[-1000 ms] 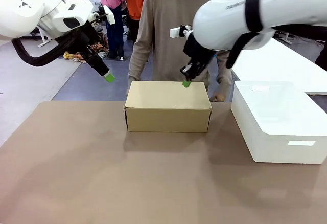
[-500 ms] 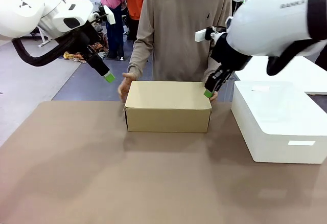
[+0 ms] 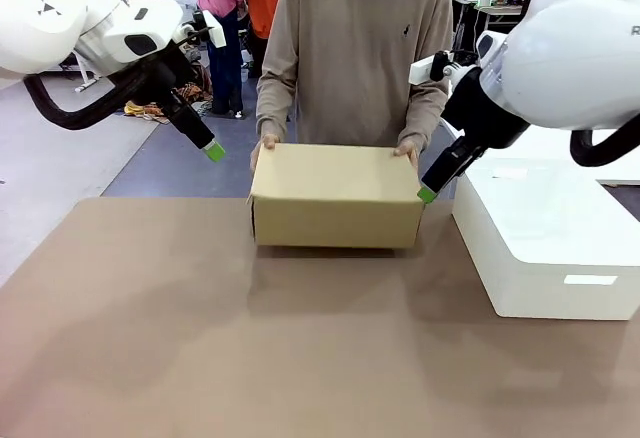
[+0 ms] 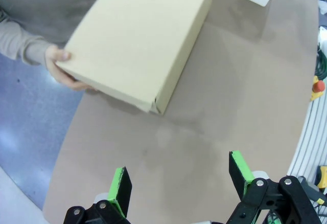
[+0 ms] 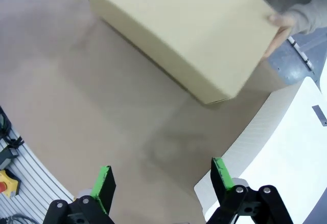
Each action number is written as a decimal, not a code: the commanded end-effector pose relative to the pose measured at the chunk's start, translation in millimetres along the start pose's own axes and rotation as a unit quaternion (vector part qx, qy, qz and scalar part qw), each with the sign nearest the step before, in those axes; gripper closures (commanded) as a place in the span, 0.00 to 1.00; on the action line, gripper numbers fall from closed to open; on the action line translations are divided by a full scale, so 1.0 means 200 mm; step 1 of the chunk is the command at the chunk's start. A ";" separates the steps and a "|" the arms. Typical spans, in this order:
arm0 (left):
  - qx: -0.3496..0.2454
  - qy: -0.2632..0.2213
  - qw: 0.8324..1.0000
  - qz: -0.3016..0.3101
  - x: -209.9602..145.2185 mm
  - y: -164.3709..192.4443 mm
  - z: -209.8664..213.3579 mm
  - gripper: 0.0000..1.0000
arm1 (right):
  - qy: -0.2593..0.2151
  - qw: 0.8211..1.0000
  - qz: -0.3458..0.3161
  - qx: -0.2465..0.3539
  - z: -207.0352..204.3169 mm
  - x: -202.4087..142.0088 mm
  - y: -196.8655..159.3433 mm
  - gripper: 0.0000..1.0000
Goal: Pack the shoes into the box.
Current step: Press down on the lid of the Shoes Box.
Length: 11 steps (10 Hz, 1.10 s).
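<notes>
The box (image 3: pixel 335 196) is a plain brown cardboard shoebox with its lid down, at the far middle of the table. A person's hands (image 3: pixel 407 149) grip its two ends and hold it slightly raised. The shoes are out of view. My right gripper (image 3: pixel 427 195) hangs just off the box's right end, apart from it. In the right wrist view its jaws (image 5: pixel 161 180) stand open and empty, with the box (image 5: pixel 179 27) ahead. My left gripper (image 3: pixel 214 151) hovers up and to the left of the box. Its jaws (image 4: pixel 179 183) are open and empty, facing the box (image 4: pixel 138 35).
A bigger smooth white box (image 3: pixel 545 233) stands at the table's right, close to my right gripper, and appears as the white box (image 5: pixel 286 152) in the right wrist view. The brown table (image 3: pixel 250 348) stretches bare in front of the shoebox. People stand in the background.
My right gripper has opened and swung from above the box's lid to its right end. The person has taken the box by both ends and raised it. The left arm stayed still.
</notes>
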<state>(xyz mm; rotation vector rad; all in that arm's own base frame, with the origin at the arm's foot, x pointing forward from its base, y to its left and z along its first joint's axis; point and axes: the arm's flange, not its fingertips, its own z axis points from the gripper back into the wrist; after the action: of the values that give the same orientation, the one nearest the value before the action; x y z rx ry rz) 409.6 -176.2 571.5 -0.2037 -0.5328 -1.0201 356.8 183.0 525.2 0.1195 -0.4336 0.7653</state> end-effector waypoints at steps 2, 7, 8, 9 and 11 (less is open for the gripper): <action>0.007 0.000 1.000 -0.001 0.00 0.01 0.01 0.00 | -0.002 1.000 -0.004 0.000 -0.01 -0.07 0.01 0.00; 0.007 0.000 1.000 -0.001 0.00 0.01 0.01 0.00 | 0.001 1.000 -0.003 0.002 0.00 -0.04 0.00 0.00; 0.007 0.000 1.000 -0.001 0.00 0.01 0.01 0.00 | 0.001 1.000 -0.003 0.002 0.00 -0.04 0.00 0.00; 0.007 0.000 1.000 -0.001 0.00 0.01 0.01 0.00 | 0.001 1.000 -0.003 0.002 0.00 -0.04 0.00 0.00; 0.007 0.000 1.000 -0.001 0.00 0.01 0.01 0.00 | 0.001 1.000 -0.003 0.002 0.00 -0.04 0.00 0.00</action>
<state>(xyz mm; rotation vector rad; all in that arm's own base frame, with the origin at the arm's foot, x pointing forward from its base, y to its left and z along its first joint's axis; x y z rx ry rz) 409.6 -176.2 571.5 -0.2037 -0.5328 -1.0201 351.2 178.5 521.3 0.1284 -0.4302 0.7633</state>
